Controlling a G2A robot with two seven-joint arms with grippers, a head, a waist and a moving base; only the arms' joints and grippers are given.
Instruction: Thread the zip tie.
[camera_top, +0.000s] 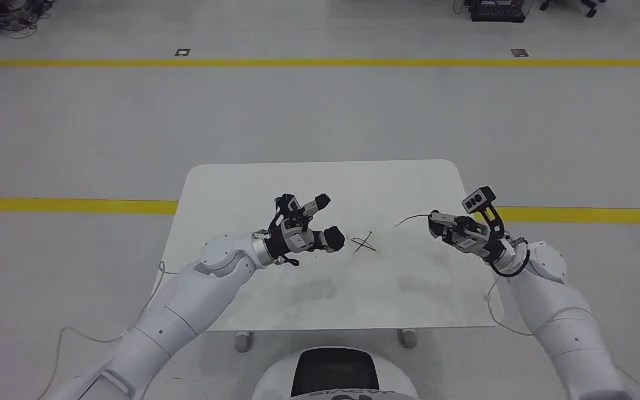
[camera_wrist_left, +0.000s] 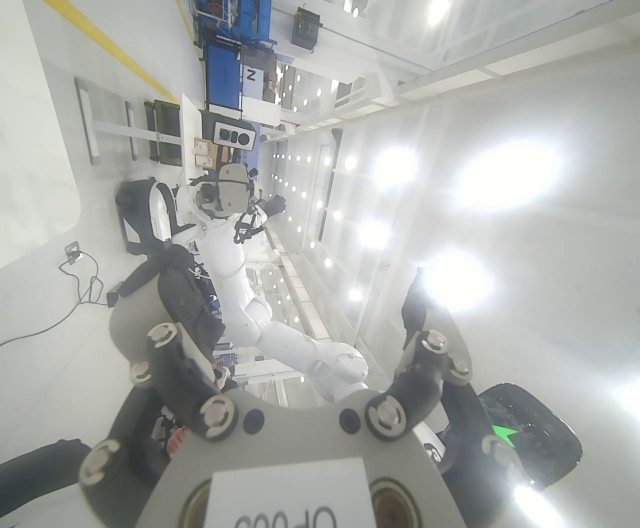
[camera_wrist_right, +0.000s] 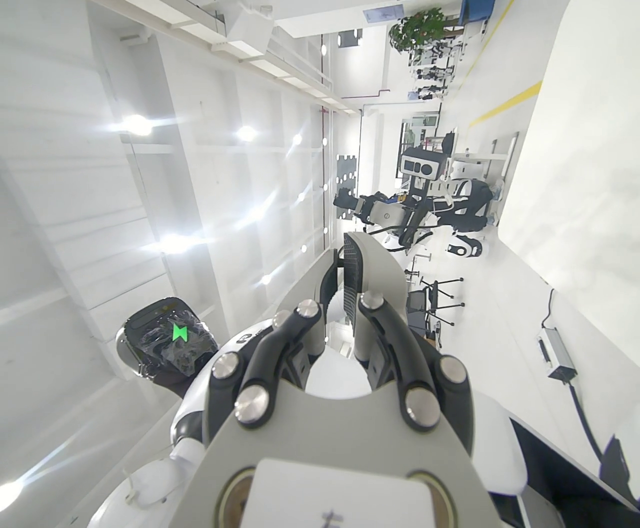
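Note:
Two thin dark zip ties (camera_top: 365, 243) lie crossed on the white table (camera_top: 230, 190), near its middle. My left gripper (camera_top: 326, 223) hovers just left of them, turned on its side, with its fingers spread wide and nothing between them; the left wrist view shows the same open gripper (camera_wrist_left: 295, 305) against the ceiling. At the table's right edge my right gripper (camera_top: 437, 222) is shut on another zip tie (camera_top: 410, 217), whose thin strand sticks out leftward over the table. In the right wrist view that gripper's fingertips (camera_wrist_right: 350, 265) are pressed close together and the tie is hidden.
The table's surface around the crossed ties is bare. Yellow floor lines (camera_top: 90, 206) run past the table on both sides. A cable and a power brick (camera_wrist_right: 555, 357) lie on the floor beside the table.

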